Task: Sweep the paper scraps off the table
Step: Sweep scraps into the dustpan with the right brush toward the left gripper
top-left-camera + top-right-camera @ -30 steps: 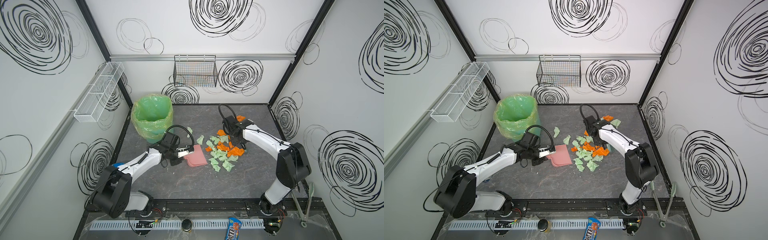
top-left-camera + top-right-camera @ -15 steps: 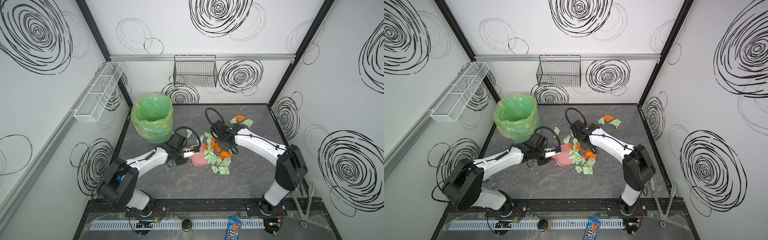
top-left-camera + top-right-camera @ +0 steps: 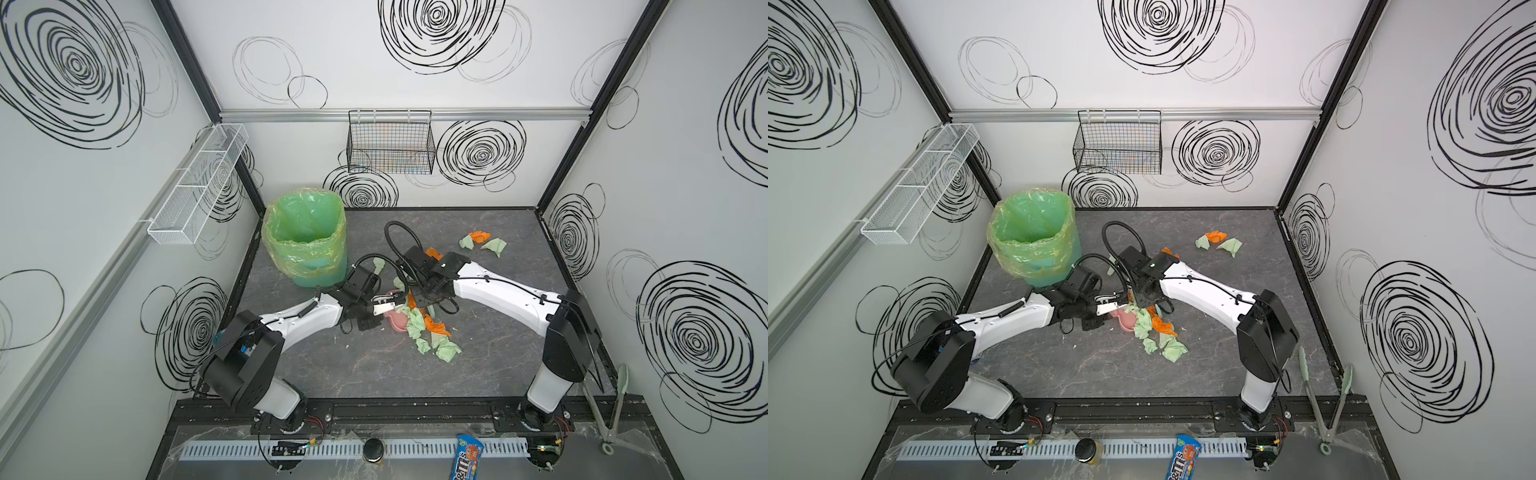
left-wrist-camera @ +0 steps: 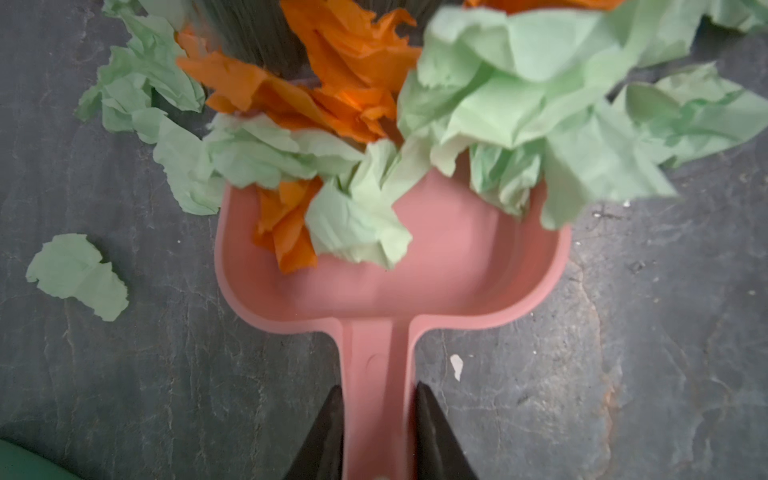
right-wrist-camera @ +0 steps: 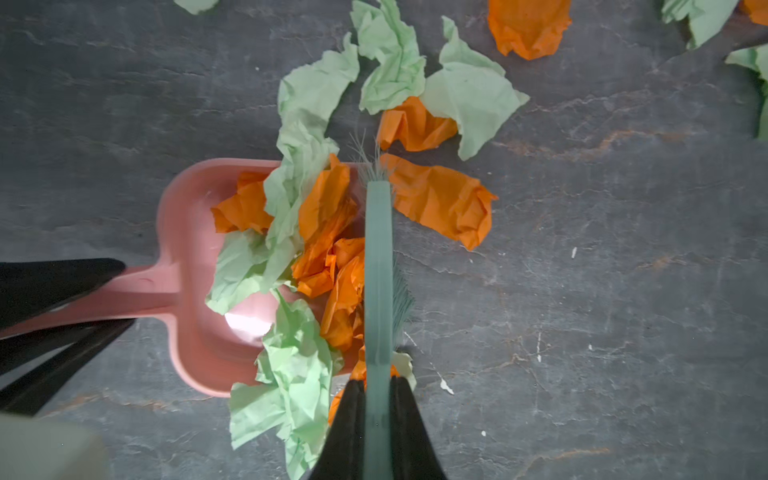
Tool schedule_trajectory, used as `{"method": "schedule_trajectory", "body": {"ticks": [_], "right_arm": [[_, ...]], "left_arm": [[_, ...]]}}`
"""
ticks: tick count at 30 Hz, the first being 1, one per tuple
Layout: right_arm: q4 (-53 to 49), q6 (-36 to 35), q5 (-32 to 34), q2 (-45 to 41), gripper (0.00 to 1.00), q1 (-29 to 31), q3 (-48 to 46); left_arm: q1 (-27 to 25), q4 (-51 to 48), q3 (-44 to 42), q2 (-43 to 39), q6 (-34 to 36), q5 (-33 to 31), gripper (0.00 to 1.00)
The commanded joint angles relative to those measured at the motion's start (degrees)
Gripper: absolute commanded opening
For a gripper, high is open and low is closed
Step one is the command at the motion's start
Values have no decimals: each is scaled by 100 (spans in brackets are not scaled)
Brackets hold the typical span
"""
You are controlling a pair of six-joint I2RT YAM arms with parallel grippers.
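Clamping dustpan [image 4: 436, 270] in left fingers [image 4: 326, 436], brush [image 5: 378, 249] in right fingers [image 5: 347, 432]; risking heaped paper scraps [image 4: 519, 104] spilling sideways beyond both.

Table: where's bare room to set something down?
Widest bare patch of the table: the front, between the two arm bases, short of the paper scraps. A smaller one lies at the right, between the right arm and the three stray scraps. Crowded: the centre, around the dustpan, and beside the bin.
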Motion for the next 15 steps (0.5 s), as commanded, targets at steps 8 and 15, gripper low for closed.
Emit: {"method": "schedule_trajectory", "body": {"ticks": [8, 15], "right_arm": [[-334, 299, -20, -783, 0, 64, 271], [-517, 217, 803, -1349, 0, -181, 300]], "left_arm": [[28, 274, -194, 78, -122, 186, 0], [238, 166, -275, -156, -122, 448, 0]]}}
